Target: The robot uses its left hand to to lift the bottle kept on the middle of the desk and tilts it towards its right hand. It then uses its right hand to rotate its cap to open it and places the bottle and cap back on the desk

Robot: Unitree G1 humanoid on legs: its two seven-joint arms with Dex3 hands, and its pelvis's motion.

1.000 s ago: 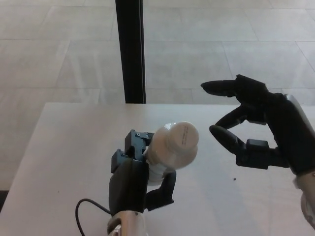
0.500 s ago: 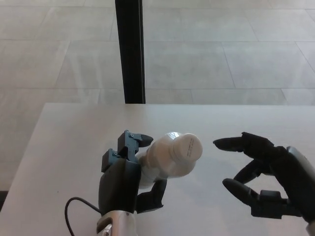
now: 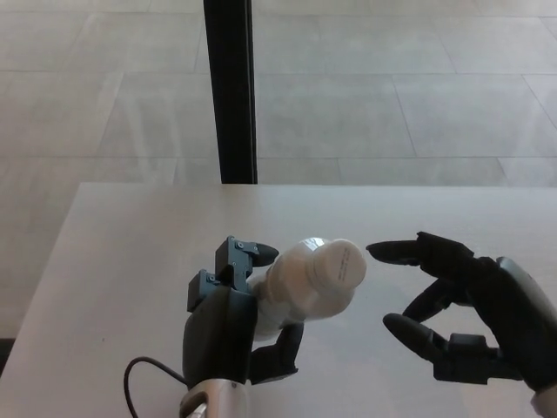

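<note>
Fingers (image 3: pixel 277 353) around tilted bottle (image 3: pixel 309 280)

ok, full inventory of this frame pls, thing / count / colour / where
bottle: 1, white, held above the middle of the desk, tilted with its top toward the right hand
cap: 1, white, on the bottle's top, facing the camera
desk: 1, pale off-white, fills the lower half of the view
post: 1, black, upright behind the desk's far edge
floor: pale tiles, beyond the desk
cable: 1, black, looping by the left wrist at the bottom edge
left hand: 1, black, shut on the bottle
right hand: 1, black, open, fingers apart just right of the cap, not touching it
</note>
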